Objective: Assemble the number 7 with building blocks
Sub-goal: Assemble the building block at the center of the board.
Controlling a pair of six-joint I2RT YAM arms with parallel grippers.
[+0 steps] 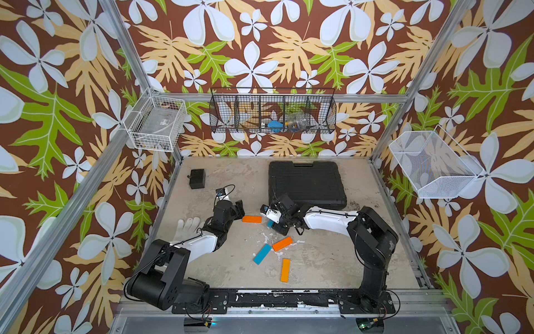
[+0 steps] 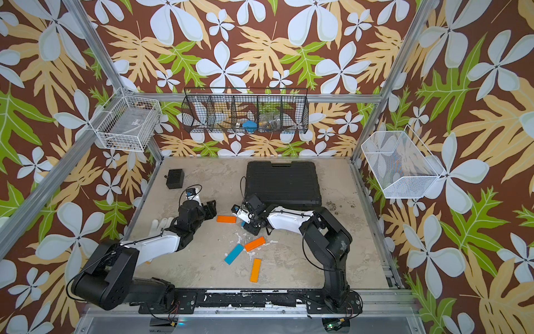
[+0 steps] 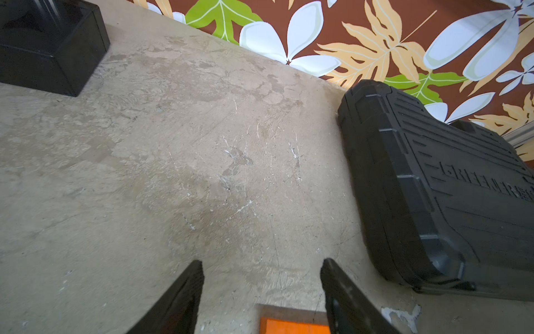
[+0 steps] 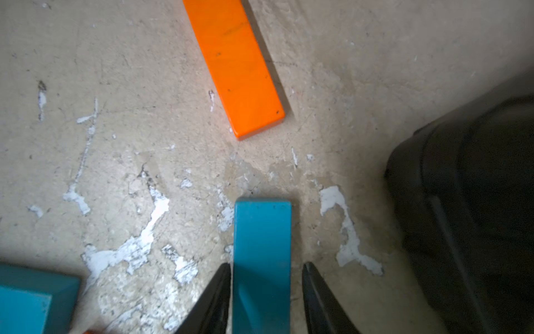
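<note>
Blue block (image 4: 261, 245) sits between the jaws of the right gripper (image 4: 267, 263), whether clamped I cannot tell, just right of the far orange block (image 1: 252, 219). Left gripper (image 3: 262, 260) has its jaws apart, empty. Top bar seems in hand; next, butt them end-to-end.

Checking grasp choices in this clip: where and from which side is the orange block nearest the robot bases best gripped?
Take the orange block across its narrow width at mid-length, coming straight down from above. It lies flat on the table, nothing touching it, with bare surface along both long sides, so the jaws should fit there.
</note>
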